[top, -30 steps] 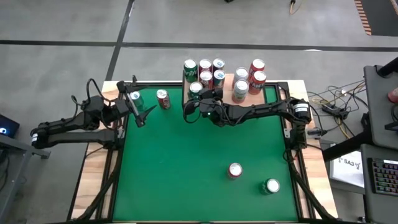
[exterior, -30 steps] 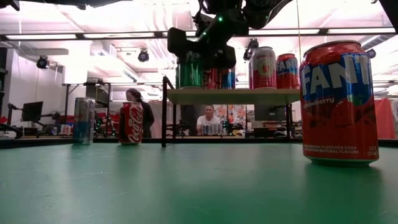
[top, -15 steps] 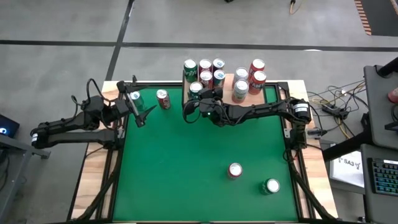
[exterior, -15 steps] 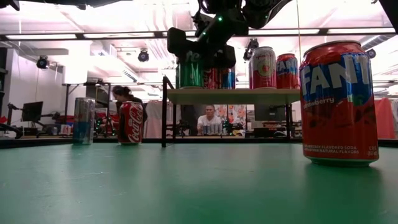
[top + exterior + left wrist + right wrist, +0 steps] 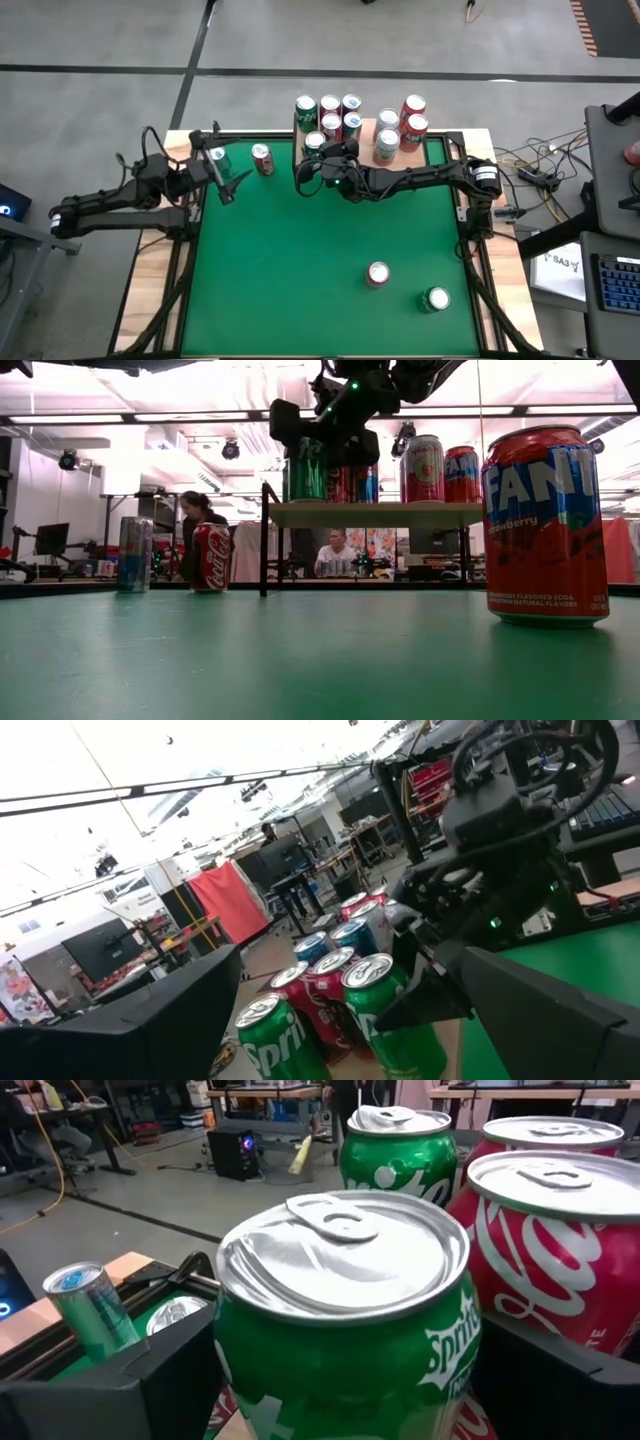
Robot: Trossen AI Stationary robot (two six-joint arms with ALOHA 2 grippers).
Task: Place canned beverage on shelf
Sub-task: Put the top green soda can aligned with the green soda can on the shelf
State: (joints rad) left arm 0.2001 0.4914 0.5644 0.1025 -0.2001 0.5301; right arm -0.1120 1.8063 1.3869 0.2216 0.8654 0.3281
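From my station I have the right end effector (image 5: 312, 168) at the near left corner of the shelf (image 5: 375, 514), its two fingers standing wide on either side of a green Sprite can (image 5: 345, 1335) that fills the right wrist view. In the low view that can (image 5: 307, 470) appears to stand on the shelf's wooden board, so I judge this placement essentially done; I cannot tell for sure whether the fingers touch the can's sides, but wide as they stand they look released rather than clamped. The shelf already carries a crowd: another green can (image 5: 305, 105) at the far left, red and blue cans beside it, and two red cans (image 5: 412, 116) toward the right end. The left end effector (image 5: 226, 182) waits, spread open and empty, at the far left of the desk (image 5: 300, 270), close to a silver and blue can (image 5: 217, 155) and a red cola can (image 5: 262, 157) that are not yet shelved. Well apart, near the front right of the desk, a red Fanta can (image 5: 377, 273) and another green-topped can (image 5: 437, 298) also wait. So by my count four cans remain on the desk, and what I'd expect next is to draw the right arm clear without nudging the packed neighbours.
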